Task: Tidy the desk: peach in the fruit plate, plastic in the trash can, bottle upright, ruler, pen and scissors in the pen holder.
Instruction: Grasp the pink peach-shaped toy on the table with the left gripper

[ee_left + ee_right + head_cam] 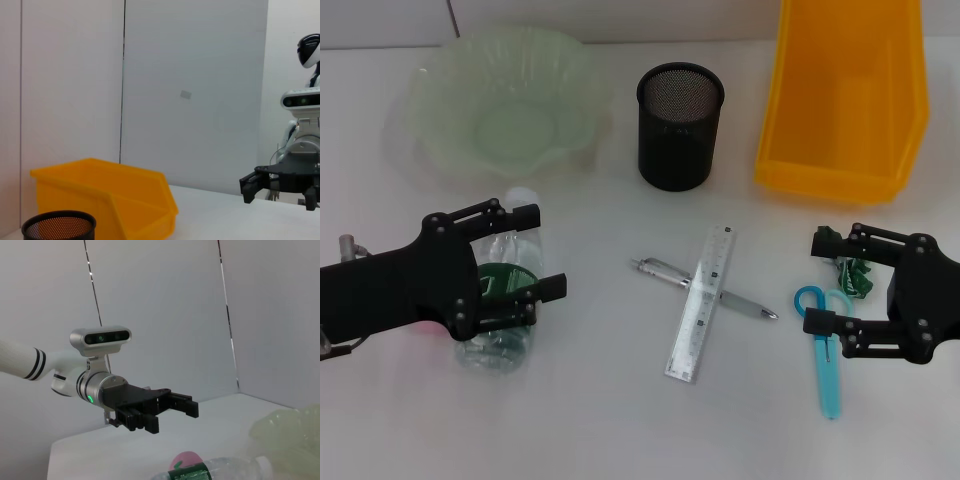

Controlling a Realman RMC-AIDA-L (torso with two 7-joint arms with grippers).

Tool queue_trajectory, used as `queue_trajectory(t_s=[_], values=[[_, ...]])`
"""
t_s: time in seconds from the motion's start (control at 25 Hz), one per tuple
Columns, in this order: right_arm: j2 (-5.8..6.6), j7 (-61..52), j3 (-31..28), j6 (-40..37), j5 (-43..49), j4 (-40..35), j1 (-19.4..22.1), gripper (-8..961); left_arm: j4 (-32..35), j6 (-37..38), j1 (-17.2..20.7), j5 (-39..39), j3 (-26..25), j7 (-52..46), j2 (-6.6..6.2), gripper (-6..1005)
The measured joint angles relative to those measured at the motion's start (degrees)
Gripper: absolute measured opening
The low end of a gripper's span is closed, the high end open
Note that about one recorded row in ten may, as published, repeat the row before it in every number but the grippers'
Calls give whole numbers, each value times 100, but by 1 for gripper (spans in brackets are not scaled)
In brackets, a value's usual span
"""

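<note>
- Left pincer (548, 250) is spread wide, both fingers reaching across above the bottle (506, 300), which lies on its side near the surface's left edge. Nothing clamped yet; it's holding still, too high to grab the bottle.
- Peach (186, 459) barely shows, a pink bit right beside the bottle and mostly hidden under the left arm in the head view.
- Right pincer (820, 281) is also gaping, hovering near the right edge over the scissors' (827, 344) blue handles and the green plastic (855, 275). Can't tell which one it's after; the plastic seems likelier, since the yellow bin (840, 100) sits right behind it at the back right.
- Ruler (702, 302) lies crossed over the pen (752, 307) mid-surface, so the ruler probably has to go first.
- Holder (680, 126) stands at back center, empty as far as I can see; plate (500, 100) at back left is empty too.
</note>
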State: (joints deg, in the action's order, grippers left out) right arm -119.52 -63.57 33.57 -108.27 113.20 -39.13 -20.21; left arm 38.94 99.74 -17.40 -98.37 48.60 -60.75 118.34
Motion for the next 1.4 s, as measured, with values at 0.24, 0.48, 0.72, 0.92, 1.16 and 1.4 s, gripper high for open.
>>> queue_trajectory(t_s=[0.24,0.48,0.72,0.92,1.16,1.4], values=[[-7,3,7,33,0,84,-3,834,-15,2,57,0,-8,45,4,789],[-2,3,-1,49,1,151,-18,834,66,-36,264,-31,-452,-10,-105,783],[12,3,1,51,1,152,-18,834,23,-409,625,-211,-1249,33,-214,777],[5,3,43,112,1,152,-51,834,-11,-1162,650,-516,-1247,37,-95,772],[7,-32,62,122,1,152,-79,834,-31,-1729,586,-945,-1191,8,-13,766],[6,-34,62,126,11,160,-80,834,-71,-2001,580,-1019,-1192,25,7,760]])
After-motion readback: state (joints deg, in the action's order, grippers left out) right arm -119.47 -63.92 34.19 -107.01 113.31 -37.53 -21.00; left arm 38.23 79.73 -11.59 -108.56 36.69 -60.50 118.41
